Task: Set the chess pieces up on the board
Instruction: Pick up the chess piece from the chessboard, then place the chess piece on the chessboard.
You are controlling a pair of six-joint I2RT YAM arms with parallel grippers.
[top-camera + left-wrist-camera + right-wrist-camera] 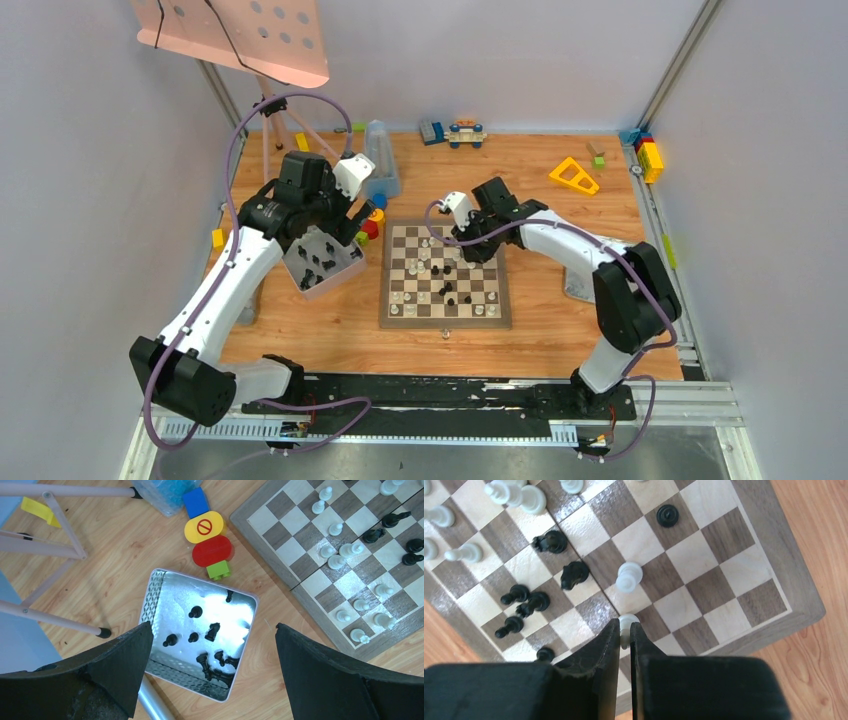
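A: Now, entry one: right gripper (pixel 624 630)?

B: Jaws almost together, clamped on one white piece (pixel 627 621), lower middle of the right wrist view. It sits over a dark square of the board (pixel 791 575). Whether its base touches the square, cannot tell.

A: Around it?

B: A second white man (pixel 629 576) stands just above it. Black pieces (pixel 574 574) are scattered left of centre. One more stands alone at upper middle. White pieces (pixel 526 497) cluster at upper left.

A: Entry two: left gripper (pixel 213 630)?

B: Jaws wide apart, nothing between them. It hangs above the tray (pixel 150 600), which fills the middle of the left wrist view.

A: Tray contents?

B: Black pieces (pixel 195 612) only. A few stand apart near the centre, and several are heaped at the lower edge.

A: Beyond the tray?

B: Blocks (pixel 212 550) in a line, blue, yellow, red, green, with the green one just beside the tray's upper edge. The board takes the upper right corner of that view, with white men across it and black ones at far right. All of it rests on the table (pixel 100 580).
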